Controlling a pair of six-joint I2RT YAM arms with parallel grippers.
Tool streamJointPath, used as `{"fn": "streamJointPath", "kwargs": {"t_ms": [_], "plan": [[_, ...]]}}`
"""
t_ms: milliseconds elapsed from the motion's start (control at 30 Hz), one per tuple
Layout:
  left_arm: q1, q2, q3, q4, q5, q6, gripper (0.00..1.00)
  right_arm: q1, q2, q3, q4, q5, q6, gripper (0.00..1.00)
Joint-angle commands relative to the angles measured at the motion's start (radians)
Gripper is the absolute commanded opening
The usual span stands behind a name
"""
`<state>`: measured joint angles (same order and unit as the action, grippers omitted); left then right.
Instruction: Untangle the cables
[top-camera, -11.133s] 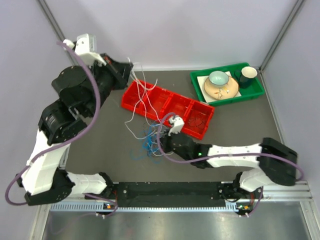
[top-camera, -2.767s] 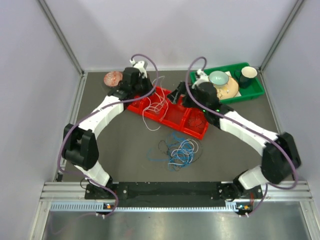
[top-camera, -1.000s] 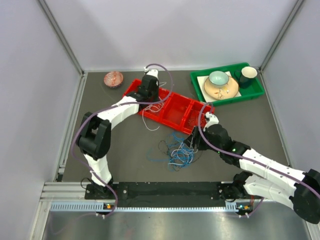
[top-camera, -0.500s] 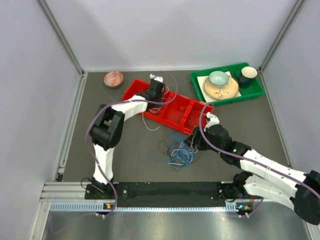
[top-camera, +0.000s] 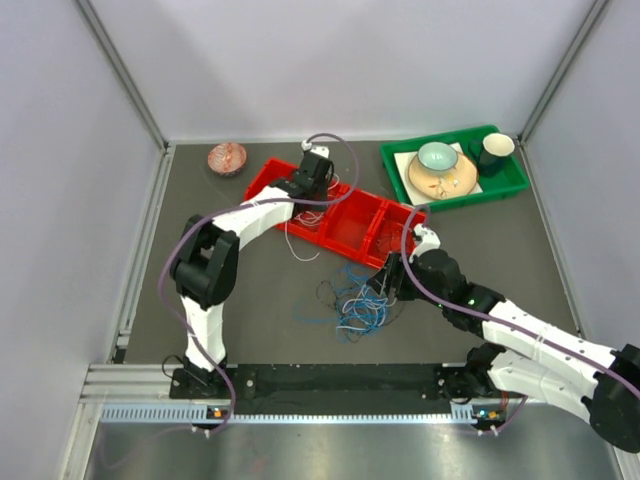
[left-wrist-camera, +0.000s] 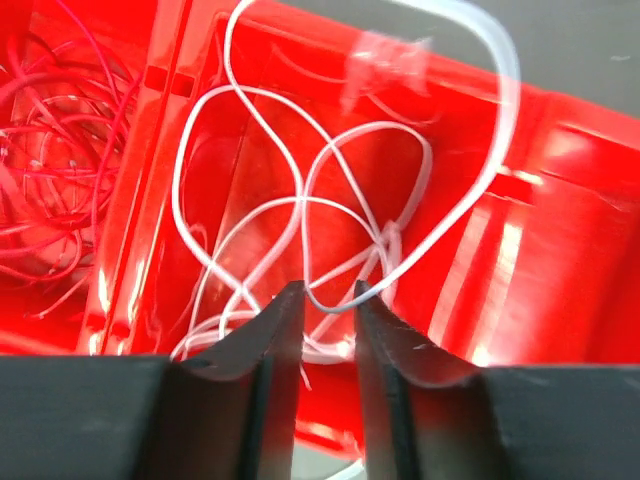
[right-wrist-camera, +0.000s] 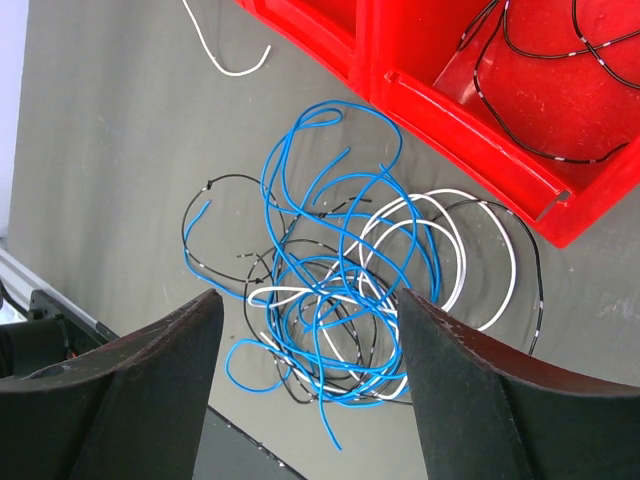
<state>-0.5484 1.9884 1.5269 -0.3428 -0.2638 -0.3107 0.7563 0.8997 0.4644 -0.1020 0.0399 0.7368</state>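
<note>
A tangle of blue, white and black cables (top-camera: 350, 305) lies on the dark table in front of the red tray (top-camera: 345, 245). My right gripper (top-camera: 385, 283) hovers over its right side, open wide, and the tangle (right-wrist-camera: 340, 300) shows between the jaws (right-wrist-camera: 308, 300) untouched. My left gripper (top-camera: 308, 190) reaches into the red tray. Its jaws (left-wrist-camera: 328, 290) stand slightly apart, and a loop of the white cables (left-wrist-camera: 300, 200) crosses between the tips. Red cables (left-wrist-camera: 50, 180) fill the compartment to the left. Black cables (right-wrist-camera: 540, 60) lie in the tray's end compartment.
One white cable (top-camera: 300, 245) trails out of the tray onto the table. A green tray (top-camera: 500, 185) with a bowl, plate and dark cup stands at the back right. A small reddish bowl (top-camera: 227, 158) sits at the back left. Walls close in three sides.
The left jaws have parted from shut, and that gripper has edged right over the tray. The right gripper has opened wide from shut and stays over the tangle.
</note>
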Motion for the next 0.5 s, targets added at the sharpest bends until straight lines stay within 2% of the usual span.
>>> {"fn": "streamJointPath", "kwargs": {"t_ms": [0, 33, 133, 233, 267, 300, 367, 467], "plan": [[-0.028, -0.149, 0.018, -0.025, -0.014, -0.001, 0.41, 0.002, 0.004, 0.016, 0.012, -0.005, 0.001, 0.71], [-0.031, -0.163, 0.012, -0.038, -0.012, 0.001, 0.48, 0.002, 0.004, 0.016, 0.01, -0.005, 0.001, 0.71], [-0.038, -0.209, -0.005, -0.048, -0.014, -0.001, 0.51, 0.003, 0.001, 0.016, 0.012, -0.003, -0.005, 0.72], [-0.038, -0.243, -0.025, -0.038, -0.012, 0.002, 0.61, 0.001, 0.005, 0.017, 0.012, -0.003, -0.007, 0.73], [-0.038, -0.252, -0.036, 0.0, -0.012, 0.008, 0.72, 0.002, 0.005, 0.016, 0.013, -0.002, -0.005, 0.73], [-0.036, -0.25, -0.037, 0.01, -0.012, 0.013, 0.74, 0.002, 0.011, 0.017, 0.012, -0.002, -0.005, 0.73], [-0.035, -0.208, 0.002, 0.004, -0.058, 0.015, 0.75, 0.002, 0.016, 0.02, 0.013, -0.003, -0.002, 0.73], [-0.036, -0.122, 0.074, -0.031, -0.129, 0.015, 0.7, 0.0, 0.008, 0.02, 0.013, -0.009, -0.004, 0.73]]}}
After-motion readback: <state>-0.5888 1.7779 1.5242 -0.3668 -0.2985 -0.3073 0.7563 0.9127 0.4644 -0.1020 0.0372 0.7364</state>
